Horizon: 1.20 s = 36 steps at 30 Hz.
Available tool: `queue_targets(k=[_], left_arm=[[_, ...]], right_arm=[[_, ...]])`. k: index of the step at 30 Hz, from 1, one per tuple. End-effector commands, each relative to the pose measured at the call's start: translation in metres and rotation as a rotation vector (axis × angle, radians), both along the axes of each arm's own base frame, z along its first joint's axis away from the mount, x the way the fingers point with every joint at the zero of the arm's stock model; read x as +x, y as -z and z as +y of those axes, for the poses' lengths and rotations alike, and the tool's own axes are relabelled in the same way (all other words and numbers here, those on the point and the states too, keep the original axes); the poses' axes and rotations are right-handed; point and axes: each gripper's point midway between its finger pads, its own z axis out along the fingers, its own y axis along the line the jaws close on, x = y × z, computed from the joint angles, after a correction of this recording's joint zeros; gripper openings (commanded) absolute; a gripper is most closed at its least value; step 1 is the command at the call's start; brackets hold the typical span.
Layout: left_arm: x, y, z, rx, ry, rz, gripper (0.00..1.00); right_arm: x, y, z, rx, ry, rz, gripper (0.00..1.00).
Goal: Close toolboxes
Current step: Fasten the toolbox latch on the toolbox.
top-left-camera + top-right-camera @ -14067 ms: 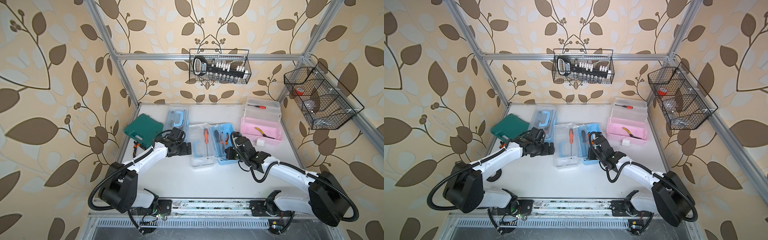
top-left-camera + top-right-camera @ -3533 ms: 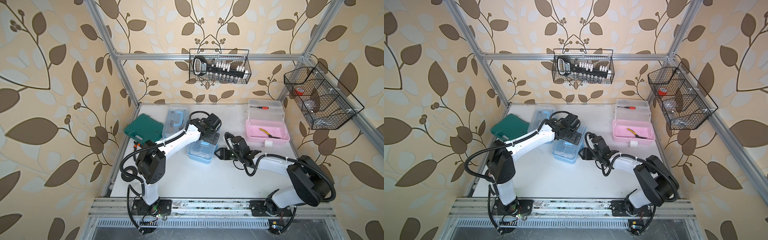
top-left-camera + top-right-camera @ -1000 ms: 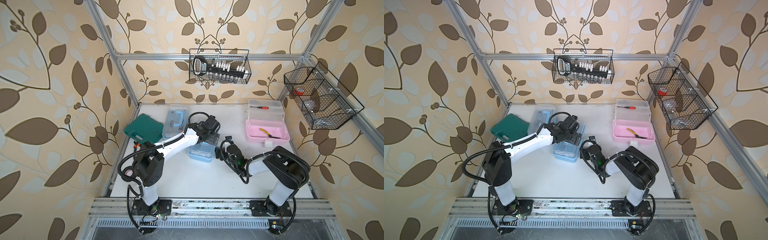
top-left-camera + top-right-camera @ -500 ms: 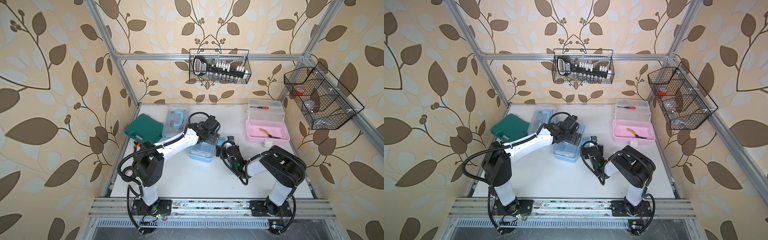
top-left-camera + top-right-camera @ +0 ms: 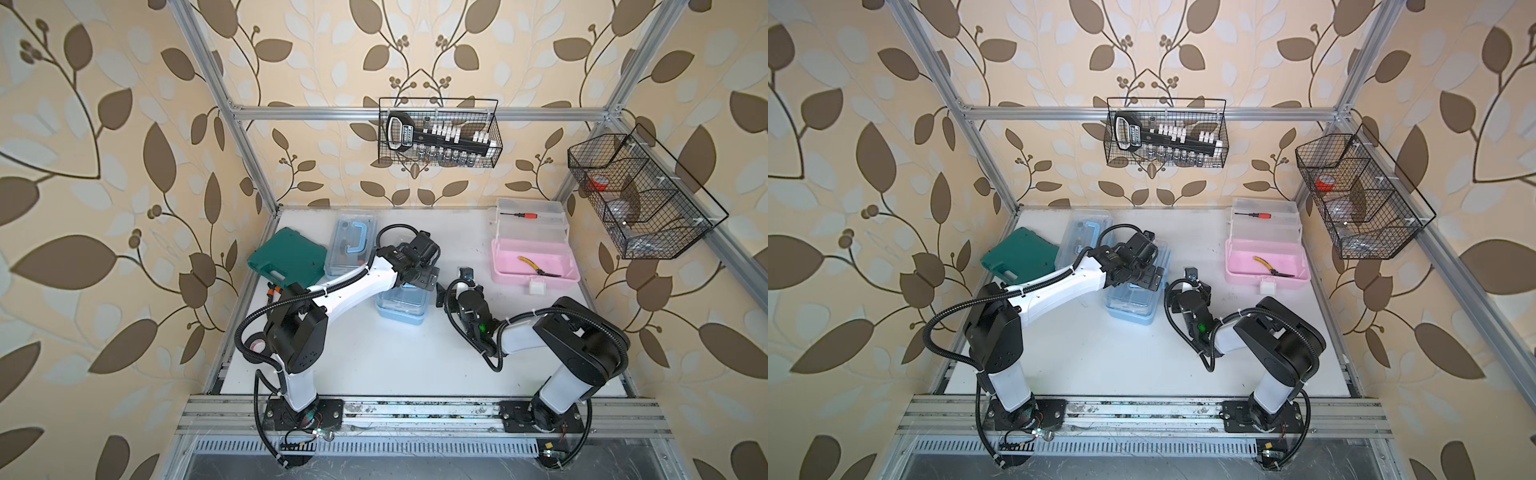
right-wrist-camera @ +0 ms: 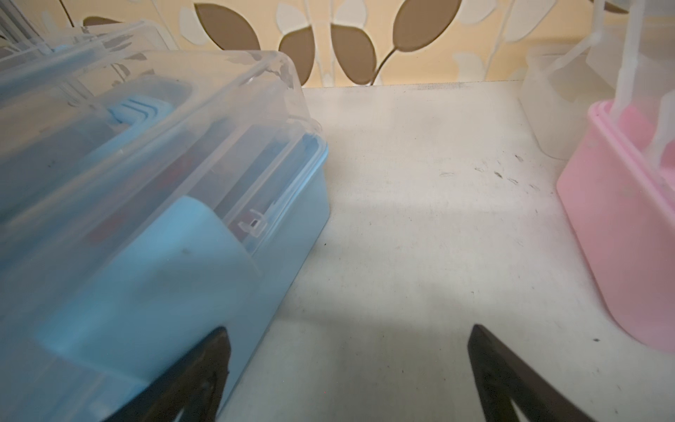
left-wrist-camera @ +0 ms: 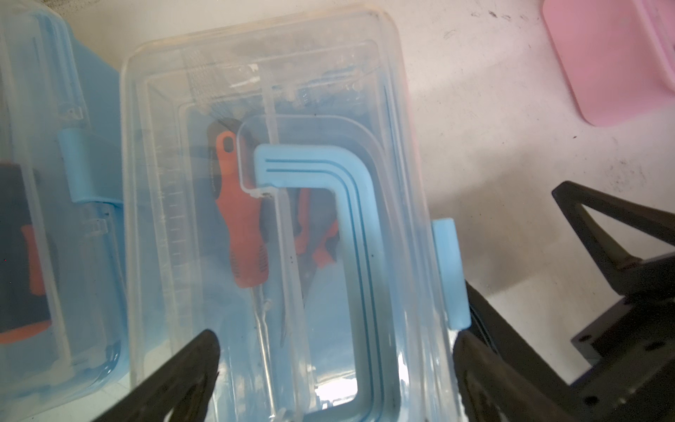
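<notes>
**Middle blue toolbox: latch step**

The blue toolbox (image 5: 401,305) sits mid-way across the worktop (image 5: 374,365), lid (image 7: 274,91) down. The left gripper (image 7: 336,341) hovers over the lid, jaws wide, empty. The right gripper (image 6: 349,338) is low beside the latch (image 6: 164,255), jaws wide, empty.

Likely best: left presses the lid flat while right pushes the latch squarely home.

The pink toolbox (image 5: 534,268), right rear, stands open.

Whether the latch has caught cannot be told. The left arm (image 5: 353,286) covers much of the box in both top views.
</notes>
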Motion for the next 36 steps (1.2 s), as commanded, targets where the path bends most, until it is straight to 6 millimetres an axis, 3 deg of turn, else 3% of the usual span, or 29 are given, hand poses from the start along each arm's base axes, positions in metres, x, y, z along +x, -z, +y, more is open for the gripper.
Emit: queue_targets(k=[1, 5, 17, 30, 36], left_arm=[[-0.031, 0.043, 0.021, 0.069, -0.012, 0.185, 0.99], [-0.030, 0.040, 0.021, 0.063, -0.012, 0.179, 0.99], [-0.029, 0.035, 0.020, 0.057, -0.010, 0.168, 0.99], [-0.030, 0.032, 0.022, 0.056, -0.018, 0.166, 0.99], [-0.030, 0.028, 0.024, 0.064, -0.020, 0.156, 0.99]], right_arm=[[0.002, -0.020, 0.029, 0.059, -0.128, -0.014, 0.98], [-0.002, -0.023, 0.037, 0.104, -0.164, 0.012, 0.98], [-0.007, -0.025, 0.037, 0.282, -0.237, 0.107, 0.92], [-0.010, -0.026, 0.060, 0.457, -0.374, 0.196, 0.56], [-0.006, -0.035, 0.061, 0.523, -0.379, 0.193, 0.49]])
